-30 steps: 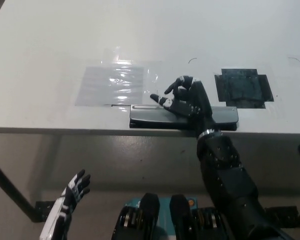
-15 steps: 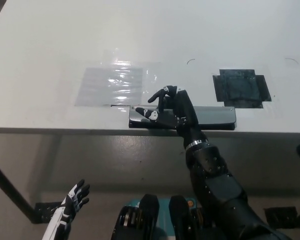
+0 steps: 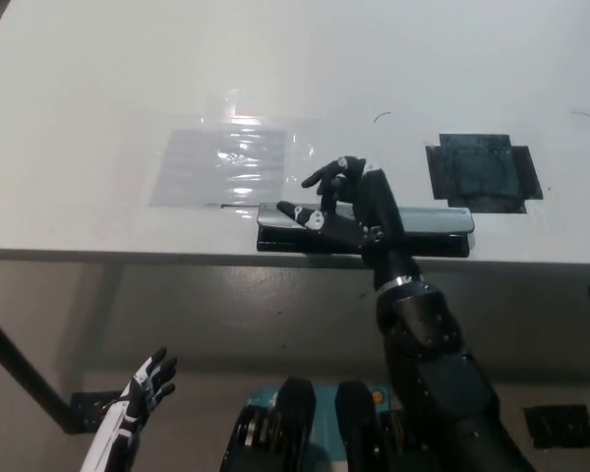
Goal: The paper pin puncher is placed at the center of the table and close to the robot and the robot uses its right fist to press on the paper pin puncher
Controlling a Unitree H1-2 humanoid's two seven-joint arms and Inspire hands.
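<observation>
White flat-topped bench point(image 3: 98, 79), evenly lit, bearing a glossy clear plastic sheet point(image 3: 226, 162) left of centre and a dark square patch point(image 3: 482, 172) at right. Grey floor point(image 3: 226, 324) below the near edge; one dark bench leg point(image 3: 20, 379) at lower left.

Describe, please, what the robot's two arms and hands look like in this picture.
The right hand is black with small pale patches near its fingertips, and a bright metallic ring circles the wrist. Its arm is a bulky black casing in rounded segments dotted with small screws. The left hand has dark fingers on a white body and forearm. No loose cables show on either arm.
</observation>
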